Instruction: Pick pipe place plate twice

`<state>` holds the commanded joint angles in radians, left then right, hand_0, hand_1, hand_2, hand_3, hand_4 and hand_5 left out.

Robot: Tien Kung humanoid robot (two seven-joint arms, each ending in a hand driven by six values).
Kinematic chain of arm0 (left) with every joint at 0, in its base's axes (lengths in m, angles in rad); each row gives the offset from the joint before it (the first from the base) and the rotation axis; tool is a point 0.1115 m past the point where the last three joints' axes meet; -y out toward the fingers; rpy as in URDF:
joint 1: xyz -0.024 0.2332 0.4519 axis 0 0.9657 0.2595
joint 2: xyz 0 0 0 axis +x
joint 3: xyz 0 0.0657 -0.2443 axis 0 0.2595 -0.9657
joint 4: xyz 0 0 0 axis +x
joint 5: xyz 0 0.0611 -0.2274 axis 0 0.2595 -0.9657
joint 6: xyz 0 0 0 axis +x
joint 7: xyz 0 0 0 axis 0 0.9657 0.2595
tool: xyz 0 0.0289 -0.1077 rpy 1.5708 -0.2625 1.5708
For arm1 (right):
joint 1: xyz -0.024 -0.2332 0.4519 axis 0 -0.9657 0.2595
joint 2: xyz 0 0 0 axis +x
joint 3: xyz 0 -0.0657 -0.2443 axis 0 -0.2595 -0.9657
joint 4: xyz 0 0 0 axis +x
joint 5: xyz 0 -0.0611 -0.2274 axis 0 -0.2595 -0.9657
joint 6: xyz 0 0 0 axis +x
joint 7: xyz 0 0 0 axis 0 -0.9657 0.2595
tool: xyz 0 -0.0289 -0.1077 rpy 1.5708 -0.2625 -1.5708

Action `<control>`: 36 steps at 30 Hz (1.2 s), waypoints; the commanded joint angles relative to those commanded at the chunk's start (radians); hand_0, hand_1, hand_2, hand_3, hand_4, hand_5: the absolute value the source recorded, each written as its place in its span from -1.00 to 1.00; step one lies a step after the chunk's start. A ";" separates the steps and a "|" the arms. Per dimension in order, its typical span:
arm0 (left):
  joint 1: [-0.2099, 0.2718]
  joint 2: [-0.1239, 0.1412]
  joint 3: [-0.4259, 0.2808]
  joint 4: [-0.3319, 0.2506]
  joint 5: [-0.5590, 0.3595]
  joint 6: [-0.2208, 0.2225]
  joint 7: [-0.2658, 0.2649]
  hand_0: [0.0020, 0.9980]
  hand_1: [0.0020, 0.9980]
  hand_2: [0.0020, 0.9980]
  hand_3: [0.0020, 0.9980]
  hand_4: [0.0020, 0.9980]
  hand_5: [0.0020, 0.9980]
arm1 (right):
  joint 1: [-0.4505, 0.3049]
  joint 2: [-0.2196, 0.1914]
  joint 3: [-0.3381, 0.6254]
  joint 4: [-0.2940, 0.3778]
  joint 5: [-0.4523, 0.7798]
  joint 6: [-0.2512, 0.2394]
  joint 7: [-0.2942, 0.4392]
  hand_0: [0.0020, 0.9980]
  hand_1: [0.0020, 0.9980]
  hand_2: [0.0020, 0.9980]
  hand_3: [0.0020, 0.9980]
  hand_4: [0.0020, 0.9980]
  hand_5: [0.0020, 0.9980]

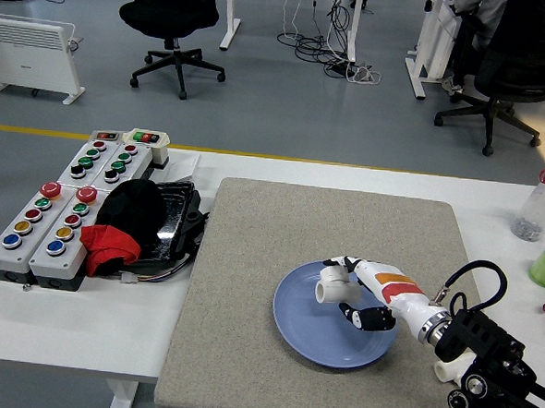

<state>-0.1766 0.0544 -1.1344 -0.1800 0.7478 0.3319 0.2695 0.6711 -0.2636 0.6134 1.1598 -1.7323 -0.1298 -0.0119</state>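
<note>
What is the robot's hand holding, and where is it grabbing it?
The right hand holds a white pipe fitting by its side, over the blue plate.

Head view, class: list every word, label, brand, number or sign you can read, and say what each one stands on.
No text can be read anywhere in this view.
Button boxes: coloured buttons only; any labels are too small to make out.
Right hand: orange and red patches on its white forearm shell, no lettering.
Pipe fitting, blue plate, clear bottle: no print visible.
</note>
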 joint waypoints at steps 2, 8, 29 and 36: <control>0.000 0.000 0.000 0.000 -0.001 0.000 0.000 0.44 0.52 0.45 0.36 -0.17 1.00 | 0.005 0.005 -0.003 -0.004 -0.032 0.035 -0.010 0.70 0.61 0.80 0.73 0.32 -0.56; -0.001 0.000 0.002 0.000 -0.004 0.000 0.000 0.44 0.52 0.45 0.36 -0.17 1.00 | 0.013 0.010 -0.009 -0.008 -0.079 0.099 -0.029 1.00 0.89 1.00 1.00 0.55 -0.46; 0.003 0.001 -0.006 0.000 0.009 0.000 0.001 0.44 0.52 0.45 0.36 -0.17 1.00 | -0.034 -0.025 0.172 0.078 -0.042 0.106 0.000 1.00 0.93 1.00 1.00 0.72 -0.34; 0.006 0.002 -0.012 0.000 0.018 0.000 0.002 0.44 0.53 0.45 0.36 -0.17 1.00 | -0.087 -0.092 0.297 0.159 -0.031 0.190 -0.043 1.00 0.92 1.00 1.00 0.73 -0.32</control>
<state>-0.1711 0.0561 -1.1460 -0.1800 0.7655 0.3322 0.2713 0.5838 -0.3561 0.9106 1.3188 -1.7633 0.0603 -0.0553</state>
